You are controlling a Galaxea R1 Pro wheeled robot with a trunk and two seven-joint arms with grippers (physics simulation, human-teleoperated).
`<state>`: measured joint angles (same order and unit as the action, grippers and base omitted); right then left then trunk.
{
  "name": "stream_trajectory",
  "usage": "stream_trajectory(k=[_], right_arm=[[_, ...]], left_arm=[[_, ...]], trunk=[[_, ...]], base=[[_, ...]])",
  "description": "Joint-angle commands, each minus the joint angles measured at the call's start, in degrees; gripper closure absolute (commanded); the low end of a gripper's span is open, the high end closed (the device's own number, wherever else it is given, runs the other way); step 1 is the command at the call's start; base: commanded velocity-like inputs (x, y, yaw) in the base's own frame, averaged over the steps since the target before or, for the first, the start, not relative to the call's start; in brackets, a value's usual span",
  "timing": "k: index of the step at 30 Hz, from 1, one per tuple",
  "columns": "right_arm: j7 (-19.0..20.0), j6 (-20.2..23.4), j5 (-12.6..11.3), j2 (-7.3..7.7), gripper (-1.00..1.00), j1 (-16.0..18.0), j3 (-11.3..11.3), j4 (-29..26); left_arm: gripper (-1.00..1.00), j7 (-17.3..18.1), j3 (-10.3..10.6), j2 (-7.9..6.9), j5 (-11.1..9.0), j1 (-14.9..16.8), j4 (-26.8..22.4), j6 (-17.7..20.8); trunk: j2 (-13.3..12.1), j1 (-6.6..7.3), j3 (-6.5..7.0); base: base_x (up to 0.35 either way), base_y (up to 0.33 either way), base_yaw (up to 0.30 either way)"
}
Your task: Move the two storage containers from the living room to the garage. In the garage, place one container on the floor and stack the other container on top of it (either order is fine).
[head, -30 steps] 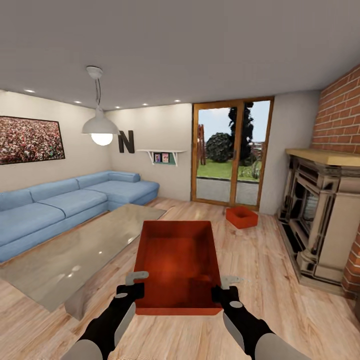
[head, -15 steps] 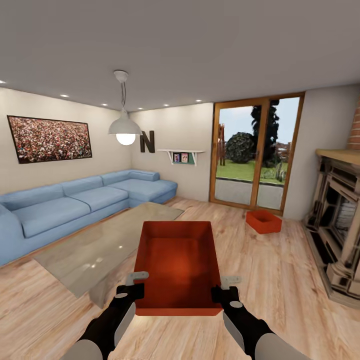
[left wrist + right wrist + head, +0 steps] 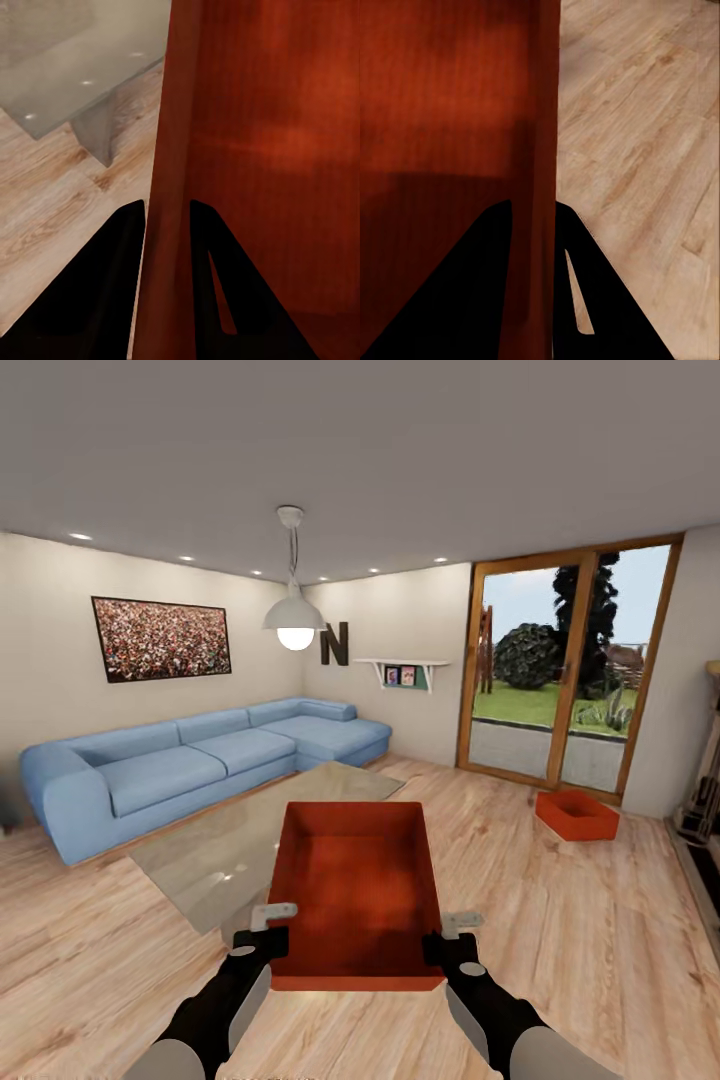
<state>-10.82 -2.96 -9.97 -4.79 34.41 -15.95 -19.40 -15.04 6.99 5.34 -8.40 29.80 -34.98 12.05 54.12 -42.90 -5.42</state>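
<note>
A home's living room: a blue corner sofa (image 3: 200, 760) at 10 o'clock, a glass coffee table (image 3: 250, 830) before it, a framed picture (image 3: 160, 638), a pendant lamp (image 3: 294, 622), wood-plank floor (image 3: 560, 920), and glass garden doors (image 3: 560, 680) at 2 o'clock.

Fireplace (image 3: 705, 800): cut off for you at the right edge.
Shelf pictures (image 3: 400, 676): too small for you to read.
</note>
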Motion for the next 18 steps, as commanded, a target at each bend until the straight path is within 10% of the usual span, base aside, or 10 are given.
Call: stream_trajectory(k=[1,18], right_arm=[[-0.3,-0.2,-1.2,0.05,1.0,0.0,-0.6,0.1],[-0.3,-0.3,-1.2,0.05,1.0,0.0,-0.6,0.1]], left_arm=[[1.0,-2.0,0.0,-0.08,1.3,0.1,-0.3,0.3],[1.0,-2.0,0.0,-0.15,1.3,0.1,-0.3,0.3]], trunk=[[0.1,-0.01,-0.09],[0.1,-0.01,-0.09]], base=[[0.0,0.0,0.27],[0.0,0.0,0.27]])
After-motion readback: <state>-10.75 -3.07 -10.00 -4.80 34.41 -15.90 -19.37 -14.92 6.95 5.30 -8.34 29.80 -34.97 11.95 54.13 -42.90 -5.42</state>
